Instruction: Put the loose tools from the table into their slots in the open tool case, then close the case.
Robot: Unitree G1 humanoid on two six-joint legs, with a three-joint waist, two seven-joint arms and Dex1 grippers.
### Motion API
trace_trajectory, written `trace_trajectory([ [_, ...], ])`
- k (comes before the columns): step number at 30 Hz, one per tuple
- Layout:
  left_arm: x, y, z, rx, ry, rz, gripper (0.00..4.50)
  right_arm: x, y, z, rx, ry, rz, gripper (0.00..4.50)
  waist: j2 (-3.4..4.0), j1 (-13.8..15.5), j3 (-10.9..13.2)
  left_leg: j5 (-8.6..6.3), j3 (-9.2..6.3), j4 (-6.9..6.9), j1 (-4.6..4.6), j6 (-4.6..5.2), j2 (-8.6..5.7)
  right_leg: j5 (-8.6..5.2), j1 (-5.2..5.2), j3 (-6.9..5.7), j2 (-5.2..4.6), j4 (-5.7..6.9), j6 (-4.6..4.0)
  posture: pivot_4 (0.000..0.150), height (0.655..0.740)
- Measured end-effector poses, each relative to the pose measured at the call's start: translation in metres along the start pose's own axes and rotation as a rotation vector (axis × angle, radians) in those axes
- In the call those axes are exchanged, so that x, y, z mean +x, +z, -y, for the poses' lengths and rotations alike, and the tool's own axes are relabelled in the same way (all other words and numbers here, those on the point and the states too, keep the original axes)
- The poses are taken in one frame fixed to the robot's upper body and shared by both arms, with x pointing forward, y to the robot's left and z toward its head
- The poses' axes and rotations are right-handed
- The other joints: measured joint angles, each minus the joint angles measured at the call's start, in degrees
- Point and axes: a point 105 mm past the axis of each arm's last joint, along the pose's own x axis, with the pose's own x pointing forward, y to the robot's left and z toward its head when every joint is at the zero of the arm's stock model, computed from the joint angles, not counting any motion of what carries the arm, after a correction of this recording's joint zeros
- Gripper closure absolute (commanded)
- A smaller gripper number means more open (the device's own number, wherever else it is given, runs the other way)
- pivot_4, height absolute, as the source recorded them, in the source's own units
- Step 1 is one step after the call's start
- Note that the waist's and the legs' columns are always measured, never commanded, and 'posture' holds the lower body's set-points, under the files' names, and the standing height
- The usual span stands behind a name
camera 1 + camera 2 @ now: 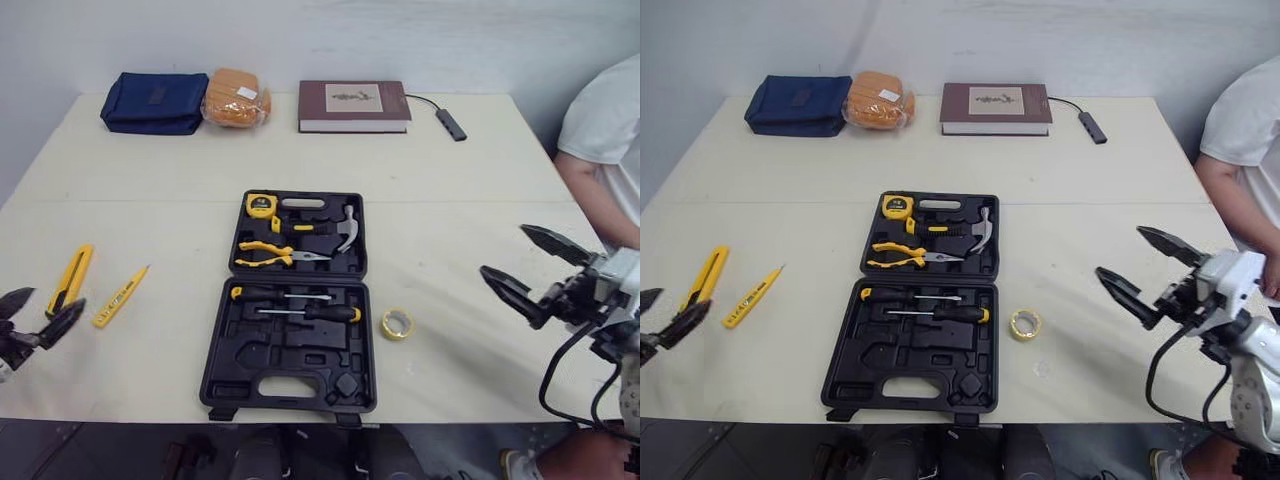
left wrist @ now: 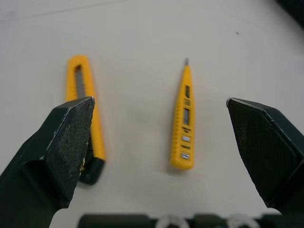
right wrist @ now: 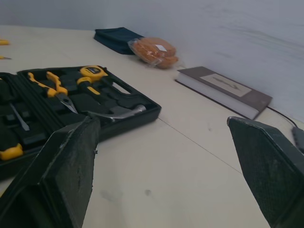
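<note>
Pale bench (image 1: 480, 200) stretches under the rig, with the open tool case (image 1: 240, 350) lying flat between my two arms, several of its slots empty. What matters for the next move is on the left. The yellow knife (image 2: 85, 118) and the yellow tester pen (image 2: 184, 118) lie side by side, apart from each other, just ahead of the left pincer (image 2: 159, 100) and well out from the case. That pincer is spread wide and holds nothing. From its wrist camera both tools run lengthwise straight away from the pincer, parallel to its fingers (image 2: 61, 142). The pen sits inside the gap, closer to one finger, while the knife's near end lies tucked by the other. I judge that a straight descent onto the pen would let the fingers close across its narrow width with no wrist turn, though the knife is close enough to get nudged. The right pincer (image 1: 502, 249), also wide and empty, hangs beyond the far side of the case from those tools, so the left arm is plainly nearer. The roll of tape (image 1: 397, 324), between the case and the right pincer, suits the right.
</note>
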Motion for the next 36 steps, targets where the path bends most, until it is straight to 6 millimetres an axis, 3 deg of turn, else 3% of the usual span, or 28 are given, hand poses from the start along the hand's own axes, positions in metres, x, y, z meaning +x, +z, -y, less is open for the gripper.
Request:
trace_trajectory([
  [4, 0.021, -0.006, 0.003, 0.106, -0.037, -0.057, 0.0, 0.028, 0.015, -0.029, -0.01, 0.214, 0.073, 0.03, -0.01, -0.01, 0.03, -0.02, 0.11, 0.06, 0.09, -0.16, 0.0, 0.04, -0.03, -0.03, -0.01, 0.18, 0.03, 0.15, 0.74],
  [9, 0.035, -0.017, 0.01, 0.117, -0.072, -0.108, 0.0, 0.039, 0.018, -0.055, 0.009, 0.364, 0.09, 0.03, -0.09, 0.04, 0.01, -0.03, 0.1, 0.05, 0.07, -0.19, 0.0, 0.06, -0.03, 0.04, -0.04, 0.15, 0.02, 0.15, 0.74],
  [14, 0.046, -0.028, 0.008, 0.077, -0.07, -0.163, 0.0, 0.049, 0.025, -0.062, 0.009, 0.403, 0.109, 0.03, -0.11, -0.07, 0.01, 0.16, 0.11, 0.07, 0.09, 0.09, 0.0, 0.07, -0.04, -0.04, -0.02, 0.21, 0.03, 0.15, 0.74],
  [22, 0.063, -0.027, 0.013, 0.05, -0.117, -0.168, 0.0, 0.065, 0.037, -0.077, 0.002, 0.499, 0.168, 0.03, -0.11, 0.29, 0.01, 0.21, 0.1, 0.06, 0.14, 0.05, -0.05, 0.08, 0.0, -0.04, -0.09, 0.23, 0.04, 0.15, 0.74],
  [25, 0.065, -0.028, 0.015, 0.036, -0.13, -0.178, 0.88, 0.066, 0.036, -0.079, 0.003, 0.505, 0.169, 0.0, -0.1, 0.46, 0.0, 0.22, 0.1, 0.07, 0.15, 0.09, -0.07, 0.08, 0.01, -0.04, -0.1, 0.26, 0.05, 0.15, 0.74],
  [32, 0.066, -0.033, 0.023, 0.0, -0.172, -0.214, 3.96, 0.066, 0.035, -0.078, -0.002, 0.508, 0.16, 0.0, 0.1, 0.28, -0.11, 0.27, 0.11, 0.05, 0.23, 0.05, -0.07, 0.08, 0.03, -0.03, -0.1, 0.34, 0.05, 0.15, 0.74],
  [33, 0.066, -0.033, 0.023, 0.0, -0.171, -0.214, 4.18, 0.065, 0.035, -0.078, -0.002, 0.509, 0.158, 0.0, 0.11, 0.26, -0.12, 0.27, 0.11, 0.06, 0.23, 0.05, -0.07, 0.08, 0.03, -0.03, -0.1, 0.34, 0.05, 0.15, 0.74],
  [36, 0.067, -0.033, 0.023, -0.004, -0.167, -0.209, 4.18, 0.065, 0.034, -0.077, -0.001, 0.51, 0.155, 0.0, 0.11, 0.26, -0.12, 0.28, 0.11, 0.06, 0.23, 0.07, -0.07, 0.08, 0.04, -0.03, -0.1, 0.36, 0.05, 0.15, 0.74],
])
